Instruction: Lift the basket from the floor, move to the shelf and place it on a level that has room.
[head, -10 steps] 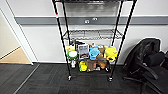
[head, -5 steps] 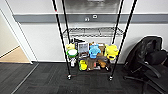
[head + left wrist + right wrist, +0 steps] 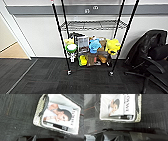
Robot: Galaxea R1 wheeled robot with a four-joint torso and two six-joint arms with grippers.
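The basket (image 3: 37, 116) has cream woven-mesh sides and a dark rim. A magazine (image 3: 58, 115) with a person's photo lies inside it. In the left wrist view it sits close under the camera, over the dark grey carpet floor (image 3: 16, 112). The right wrist view has the same basket (image 3: 139, 112) from its other side, also over the floor (image 3: 154, 109). Both grippers are open and grip nothing. Straight ahead in the head view stands the shelf (image 3: 60, 37), a black wire rack on casters. Its wire-grid level (image 3: 92, 25) is bare.
The rack's bottom tier (image 3: 92, 50) is crowded with colourful items. A black office chair (image 3: 152, 57) stands right of the rack. At the left a doorway opens onto tan wooden floor (image 3: 12, 51). Carpet (image 3: 75, 82) stretches between me and the rack.
The whole head picture has shifted: the rack now looks larger and closer, so the camera has moved towards it.
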